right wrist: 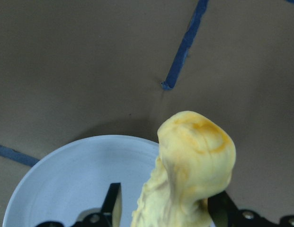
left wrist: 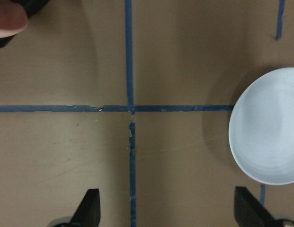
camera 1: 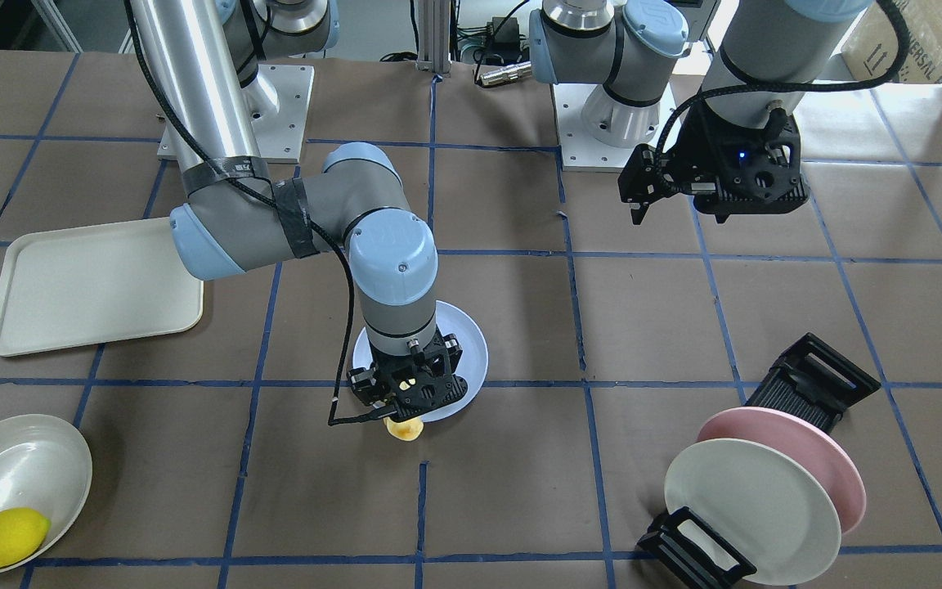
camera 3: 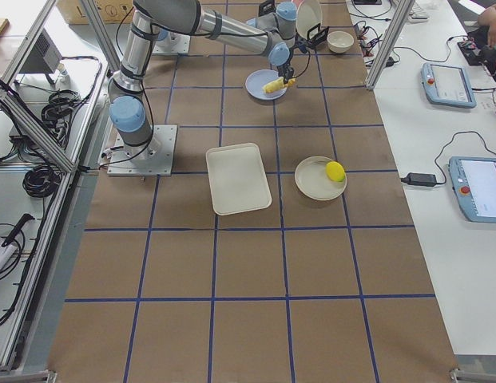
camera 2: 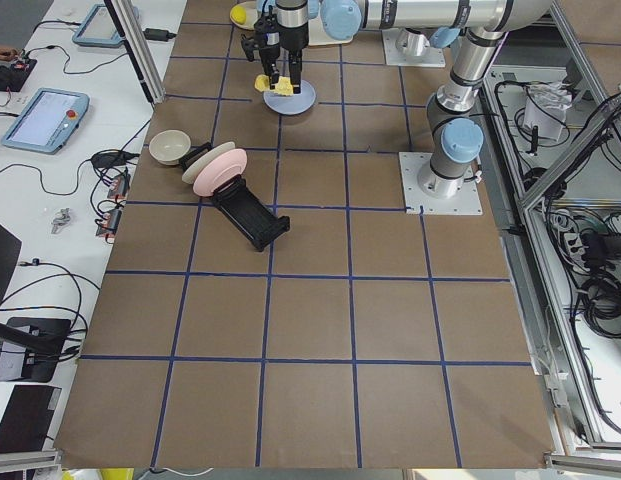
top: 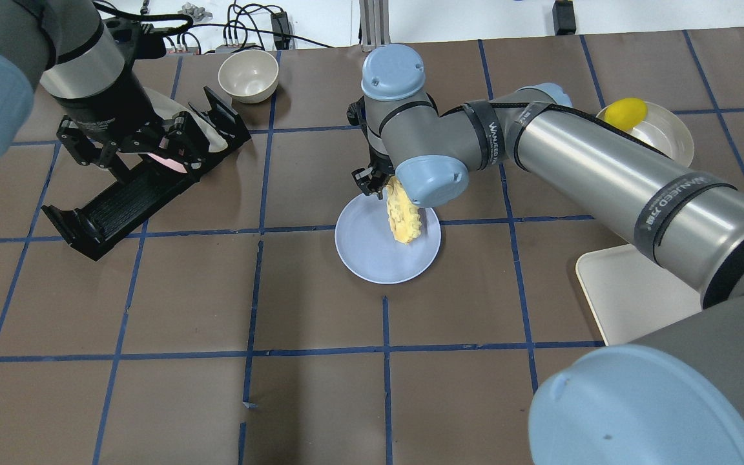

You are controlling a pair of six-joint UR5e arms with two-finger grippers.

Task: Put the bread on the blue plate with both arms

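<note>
The left black gripper (left wrist: 169, 213) hangs idle, jaws wide apart and empty. The round pale lavender-blue plastic plate (top: 365, 255) lies beneath the bumpy pale-yellow bread (top: 403, 216), which the right black gripper (right wrist: 168, 208), its jaws opening, no longer clamps. Long axis near-level, golden-brown end over the rim of the plate.

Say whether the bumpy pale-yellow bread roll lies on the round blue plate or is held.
Lies on the plate: the right gripper is opening around the bumpy pale-yellow bread on the pale-blue plate.
</note>
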